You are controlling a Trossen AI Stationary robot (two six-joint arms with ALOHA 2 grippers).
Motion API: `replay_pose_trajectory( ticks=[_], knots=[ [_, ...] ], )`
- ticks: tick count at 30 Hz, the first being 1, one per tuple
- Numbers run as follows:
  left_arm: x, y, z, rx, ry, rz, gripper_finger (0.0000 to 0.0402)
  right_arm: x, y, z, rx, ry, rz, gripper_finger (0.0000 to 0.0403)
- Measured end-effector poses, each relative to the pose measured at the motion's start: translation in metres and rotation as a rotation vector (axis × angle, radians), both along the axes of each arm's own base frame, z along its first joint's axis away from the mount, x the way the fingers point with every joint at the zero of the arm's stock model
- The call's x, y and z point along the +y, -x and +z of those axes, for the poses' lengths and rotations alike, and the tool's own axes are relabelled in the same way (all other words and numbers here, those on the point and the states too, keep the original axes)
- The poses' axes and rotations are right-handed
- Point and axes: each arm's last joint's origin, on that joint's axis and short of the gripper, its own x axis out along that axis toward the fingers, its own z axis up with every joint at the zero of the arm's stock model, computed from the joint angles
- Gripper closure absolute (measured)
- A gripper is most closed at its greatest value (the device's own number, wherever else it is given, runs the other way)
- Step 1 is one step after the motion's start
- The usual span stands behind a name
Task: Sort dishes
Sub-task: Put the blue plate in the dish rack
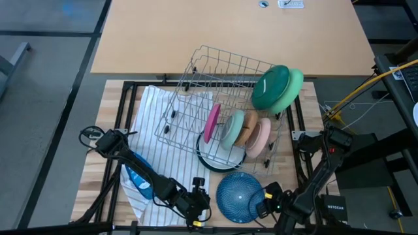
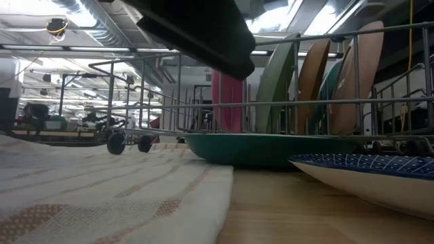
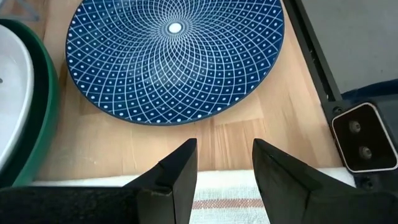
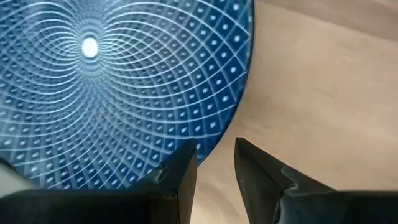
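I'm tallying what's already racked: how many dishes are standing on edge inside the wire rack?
6: a magenta plate, then sage, tan and peach ones side by side, and a dark green and light green pair at the far corner. Others may be hidden.

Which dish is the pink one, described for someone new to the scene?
Find the wire rack in the table's middle. Among the dishes standing on edge in it, the pink plate stands nearest the left arm's side, apart from the sage, tan and peach ones, the only vivid magenta.

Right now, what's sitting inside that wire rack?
The wire rack holds a pink plate, then sage, tan and peach ones standing on edge, with two green dishes leaning at its corner. A white plate lies flat beneath them.
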Motion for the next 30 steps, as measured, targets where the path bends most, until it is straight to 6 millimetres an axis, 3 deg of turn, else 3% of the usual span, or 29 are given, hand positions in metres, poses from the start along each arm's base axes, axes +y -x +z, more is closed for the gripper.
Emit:
replay_pose_trajectory(
  ticks=[14,25,30],
  knots=[
    [0.0,0.0,-0.001,0.005,0.011,0.015,0.0259,-0.006,-0.002,-0.031,-0.226,-0.092,-0.043,0.0292],
    [0.002,-0.006,-0.049,0.12,-0.01,0.079,0.0259,-0.011,-0.001,-0.04,-0.319,-0.109,-0.061,0.0292],
    [0.01,-0.013,-0.052,0.124,0.001,0.095,0.0259,-0.01,-0.002,-0.041,-0.339,-0.104,-0.062,0.0292]
  ],
)
